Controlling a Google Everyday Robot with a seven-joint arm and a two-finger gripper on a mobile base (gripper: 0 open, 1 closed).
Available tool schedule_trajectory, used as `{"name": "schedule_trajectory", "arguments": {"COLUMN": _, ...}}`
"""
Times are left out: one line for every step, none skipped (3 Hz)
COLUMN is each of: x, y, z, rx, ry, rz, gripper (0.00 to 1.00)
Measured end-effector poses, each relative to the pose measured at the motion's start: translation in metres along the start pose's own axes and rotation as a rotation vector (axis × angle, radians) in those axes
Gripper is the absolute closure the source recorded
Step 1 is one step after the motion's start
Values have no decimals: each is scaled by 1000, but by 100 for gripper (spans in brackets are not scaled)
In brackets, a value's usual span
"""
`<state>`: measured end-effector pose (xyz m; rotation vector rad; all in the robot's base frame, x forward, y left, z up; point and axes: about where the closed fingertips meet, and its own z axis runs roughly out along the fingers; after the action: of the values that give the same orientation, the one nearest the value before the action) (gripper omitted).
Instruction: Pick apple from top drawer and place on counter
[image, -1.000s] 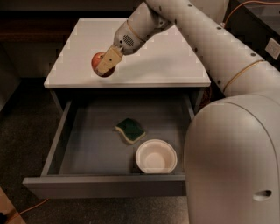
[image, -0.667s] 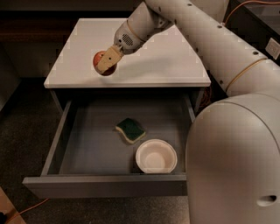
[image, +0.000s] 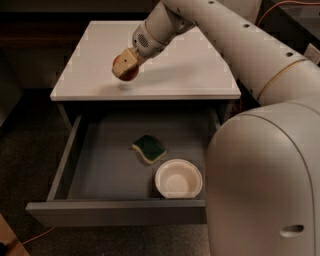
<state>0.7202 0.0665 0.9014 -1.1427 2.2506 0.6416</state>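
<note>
Your gripper (image: 125, 69) is clamped on the apple (image: 132, 76). Its tan fingers (image: 123, 64) cover most of the fruit, so red skin shows only at the upper left and lower right of them. Gripper and apple are over the counter (image: 190, 70), with the white slab directly under them and its front edge just below. A soft shadow lies on the slab right beneath the fruit; the apple is held clear of the surface. The arm (image: 225, 30) runs up and to the right from the gripper. Below the gripper, past the counter's front edge, the top drawer (image: 120, 212) stands pulled open. Inside it, below and a little right of the gripper, a green-and-yellow sponge (image: 149, 148) lies just beside a white bowl (image: 178, 178).
</note>
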Motion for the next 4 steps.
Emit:
{"name": "schedule_trajectory", "arguments": {"x": 10, "y": -29, "z": 1, "rx": 39, "ry": 1, "rz": 155, "gripper": 100}}
{"name": "schedule_trajectory", "arguments": {"x": 18, "y": -46, "z": 3, "rx": 58, "ry": 2, "rz": 230, "gripper": 100}}
{"name": "schedule_trajectory", "arguments": {"x": 26, "y": -59, "z": 10, "rx": 77, "ry": 39, "rz": 268, "gripper": 84}}
{"name": "schedule_trajectory", "arguments": {"x": 33, "y": -70, "z": 18, "rx": 102, "ry": 96, "rz": 283, "gripper": 53}}
